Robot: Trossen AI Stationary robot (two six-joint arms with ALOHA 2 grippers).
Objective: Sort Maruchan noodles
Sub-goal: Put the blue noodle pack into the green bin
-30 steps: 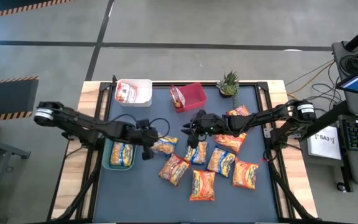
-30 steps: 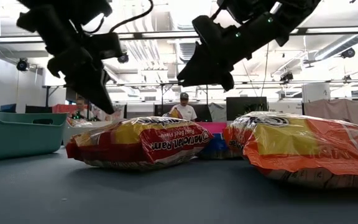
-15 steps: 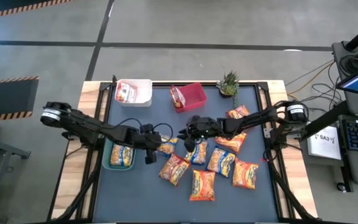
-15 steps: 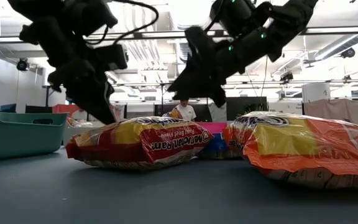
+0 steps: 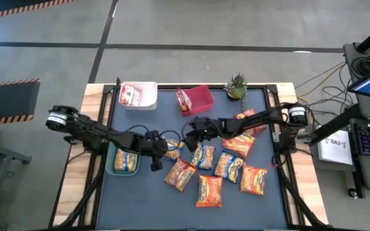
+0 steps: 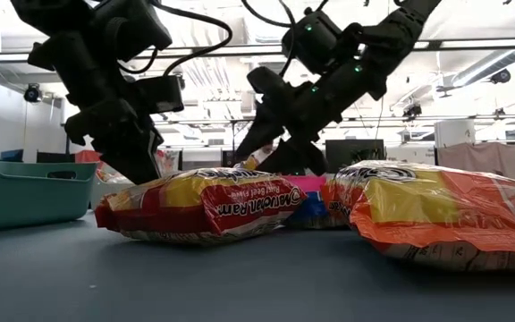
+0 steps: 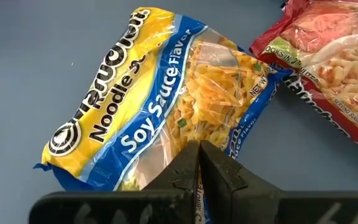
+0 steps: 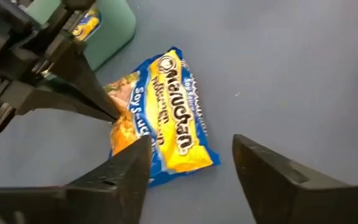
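Observation:
A yellow-blue Maruchan packet (image 7: 160, 106) (image 5: 171, 149) lies flat on the dark mat left of centre. My left gripper (image 7: 199, 149) (image 5: 160, 154) is shut, its tips slanting down at the packet's end nearest the green bin. My right gripper (image 8: 188, 155) (image 5: 190, 135) is open and hovers over the packet's other side, fingers apart and touching nothing. Several more Maruchan noodles packets, red (image 5: 180, 173), orange (image 5: 209, 190) and yellow-blue (image 5: 203, 156), lie spread over the mat's middle and right. My left gripper has its shut fingertips (image 8: 112, 116) at the packet's end toward the green bin (image 8: 124, 118), slanting down from the table's left. The fingers hide the tip's meeting point, so I cannot tell whether they touch the packet. The packet lies flat on the mat.
A green bin (image 5: 115, 168) at the mat's left edge holds a yellow-blue packet. A white bin (image 5: 148, 86) and a red bin (image 5: 204, 96) at the far edge each hold a packet. A potted plant (image 5: 236, 85) stands far right. In the low view a person sits in the room behind.
Both grippers have sunk toward the yellow-blue packet. My right gripper has also gone toward the table's left, rolled about its own line, and spread its fingers wider. My left gripper has stayed shut. The packets have not moved.

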